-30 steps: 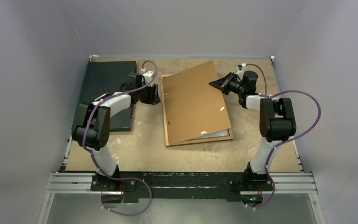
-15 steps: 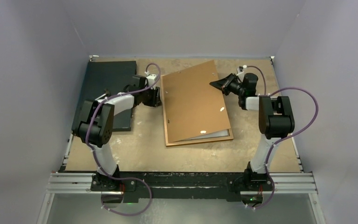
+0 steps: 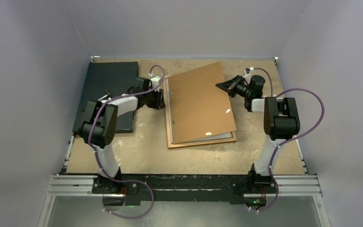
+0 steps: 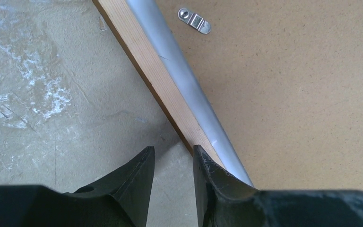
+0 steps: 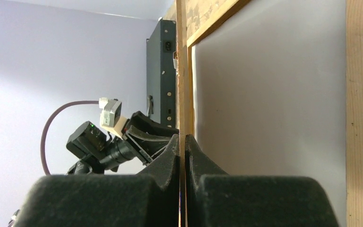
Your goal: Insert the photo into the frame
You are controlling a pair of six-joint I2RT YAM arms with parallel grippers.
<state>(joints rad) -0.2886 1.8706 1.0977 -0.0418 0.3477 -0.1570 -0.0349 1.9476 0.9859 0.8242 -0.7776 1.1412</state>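
Tan table [image 3: 137,151]: right hand [image 5: 181,139] pinches backing board [image 3: 198,101] edge, seen wrist view only; left hand [image 4: 172,149] parted beside frame [image 4: 147,61].

Top camera overlooks the whole table [image 3: 142,151]; both wrist cameras closely face the frame [image 4: 146,64]

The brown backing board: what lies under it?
The frame lies under the backing board; its wooden border and a pale inner strip show at the left and near edges. Whether the photo is inside is covered.
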